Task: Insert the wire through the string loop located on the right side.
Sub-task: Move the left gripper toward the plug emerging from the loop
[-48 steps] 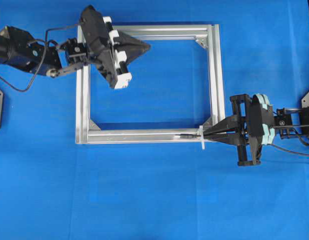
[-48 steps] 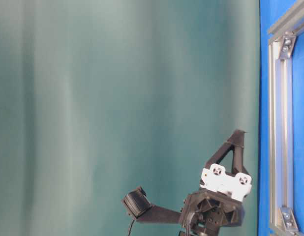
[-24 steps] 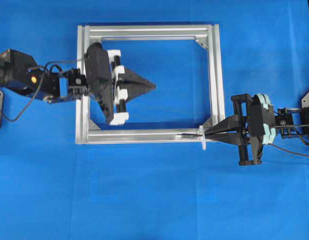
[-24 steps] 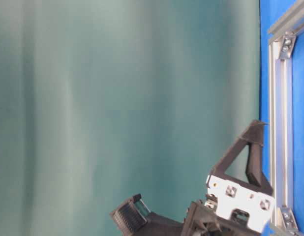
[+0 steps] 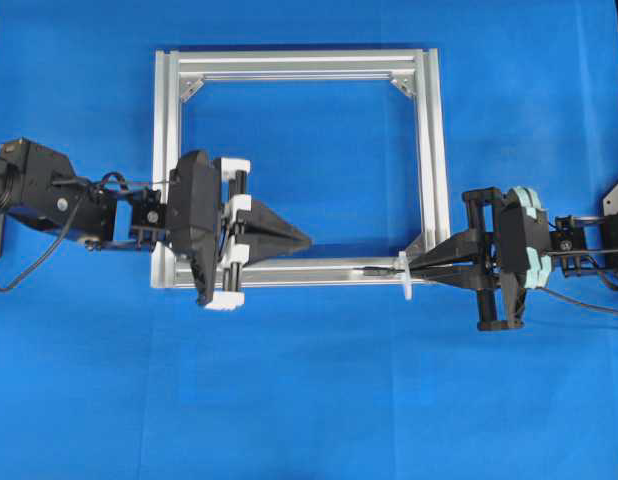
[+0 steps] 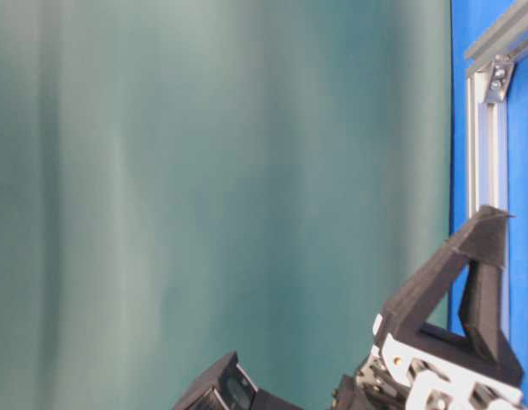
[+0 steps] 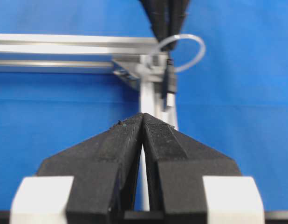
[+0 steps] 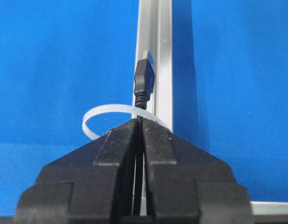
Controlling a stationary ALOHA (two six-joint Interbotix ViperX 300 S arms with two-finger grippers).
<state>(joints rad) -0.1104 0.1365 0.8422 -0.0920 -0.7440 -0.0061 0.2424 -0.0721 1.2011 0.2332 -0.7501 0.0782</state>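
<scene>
The wire's dark plug (image 8: 145,77) sticks out past the white string loop (image 8: 106,108), over the bottom bar of the silver frame (image 8: 155,28). My right gripper (image 8: 139,120) is shut on the wire just behind the loop. From overhead, the plug (image 5: 374,270) lies left of the loop (image 5: 402,281), with the right gripper (image 5: 414,268) at the frame's bottom right corner. My left gripper (image 5: 309,240) is shut and empty above the bottom bar, pointing right. Its wrist view shows its tips (image 7: 142,114) a short way from the plug (image 7: 168,88) and loop (image 7: 201,49).
The square aluminium frame (image 5: 289,62) lies flat on the blue table cover, with triangular brackets in its corners. The table-level view shows the left gripper (image 6: 495,213) beside one frame bar (image 6: 486,128) and a green curtain behind. The right arm's cables trail off right.
The left arm has swung from the frame's top left corner down to its bottom bar, staying shut. The right gripper, wire and loop have not moved.
</scene>
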